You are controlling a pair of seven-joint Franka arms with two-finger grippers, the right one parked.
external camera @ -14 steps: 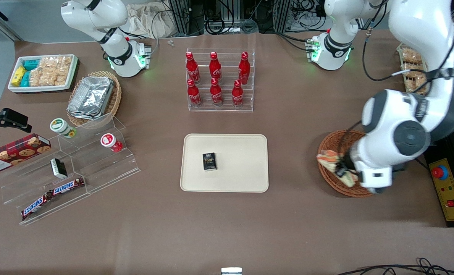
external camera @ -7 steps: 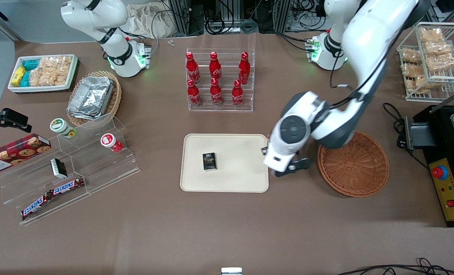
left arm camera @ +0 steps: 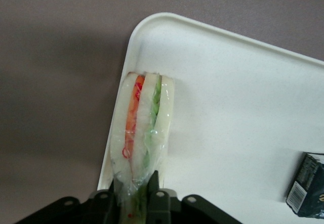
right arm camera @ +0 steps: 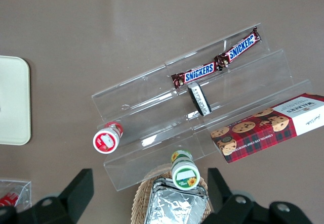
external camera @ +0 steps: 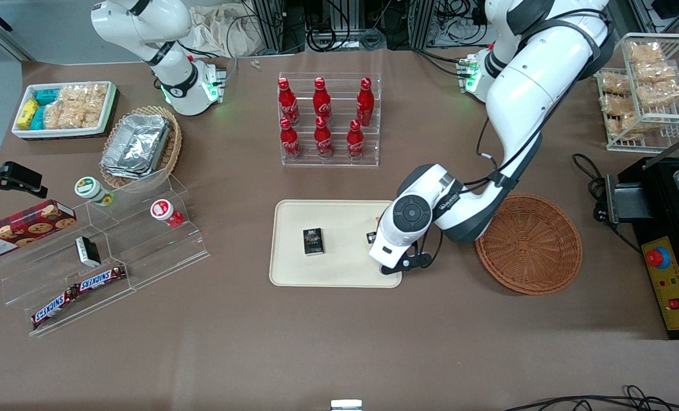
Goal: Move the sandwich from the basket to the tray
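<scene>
The sandwich, pale bread with red, orange and green layers in clear wrap, is held between my left gripper's fingers. It hangs just over the cream-beige tray, by the tray's corner nearest the basket. In the front view the gripper is over that end of the tray, and the arm hides the sandwich. The reddish-brown wicker basket sits beside the tray toward the working arm's end and holds nothing.
A small black box lies on the tray, also in the left wrist view. A clear rack of red cola bottles stands farther from the front camera than the tray. A clear stepped stand with snacks lies toward the parked arm's end.
My left gripper has lifted the sandwich out of the basket and carried it sideways to over the tray's near-basket end. The basket is now empty.
</scene>
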